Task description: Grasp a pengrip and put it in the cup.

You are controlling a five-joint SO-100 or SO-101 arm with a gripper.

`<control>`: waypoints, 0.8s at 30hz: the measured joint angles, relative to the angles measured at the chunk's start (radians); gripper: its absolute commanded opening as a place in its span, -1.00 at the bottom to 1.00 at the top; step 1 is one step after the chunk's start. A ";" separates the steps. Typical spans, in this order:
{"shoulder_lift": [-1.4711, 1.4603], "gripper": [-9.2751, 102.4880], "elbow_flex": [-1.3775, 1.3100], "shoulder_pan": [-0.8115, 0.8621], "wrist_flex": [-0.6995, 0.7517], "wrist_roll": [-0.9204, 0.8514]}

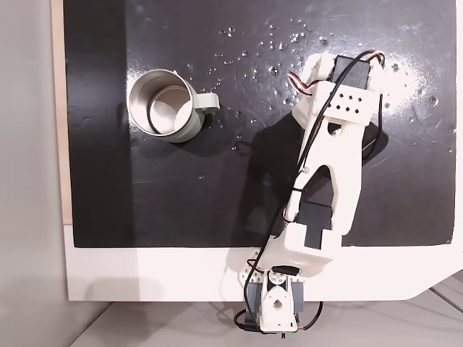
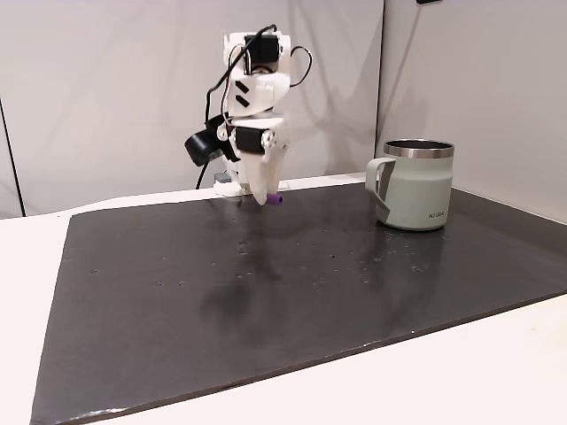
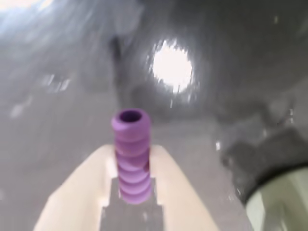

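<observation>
1. The gripper (image 3: 131, 192) is squeezed onto the pengrip (image 3: 131, 154); in the wrist view the two pale fingers (image 3: 77, 202) press on its sides, one on each side, so it cannot slip out.

2. The pengrip is a little purple tube with bumpy rings; its open end pokes out past the fingertips; only its lower part is pinched, and I think that is enough to hold something so small and light.

3. In a fixed view from the side, the gripper (image 2: 264, 197) points down and the purple pengrip (image 2: 277, 201) sticks out at the tip; it looks lifted a little off the black mat (image 2: 266, 292), but the gap is small and hard to be sure of.

4. The cup (image 2: 415, 186) stands upright on the mat, well away from the gripper, on the right of that view; its handle (image 2: 379, 181) points toward the arm's side; its mouth is open to the top, so the tube can drop in from above.

5. In a fixed view from above, the cup (image 1: 168, 105) is on the left and the white arm (image 1: 329, 166) is on the right; the shiny inside looks empty.

6. I think the grabbing part is done; the carrying part is not yet done; the arm needs to swing over to the cup, stop right above the mouth, and then let go.

7. The tube is tiny and the cup is wide, so aiming should be easy; the thing to watch is bumping the rim or the handle on the way.
</observation>
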 measured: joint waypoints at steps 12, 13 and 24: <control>0.362 -0.83 0.198 -0.373 0.069 -0.213; 0.391 -0.83 0.225 -0.428 0.069 -0.225; 0.454 -0.83 0.239 -0.831 0.058 -0.252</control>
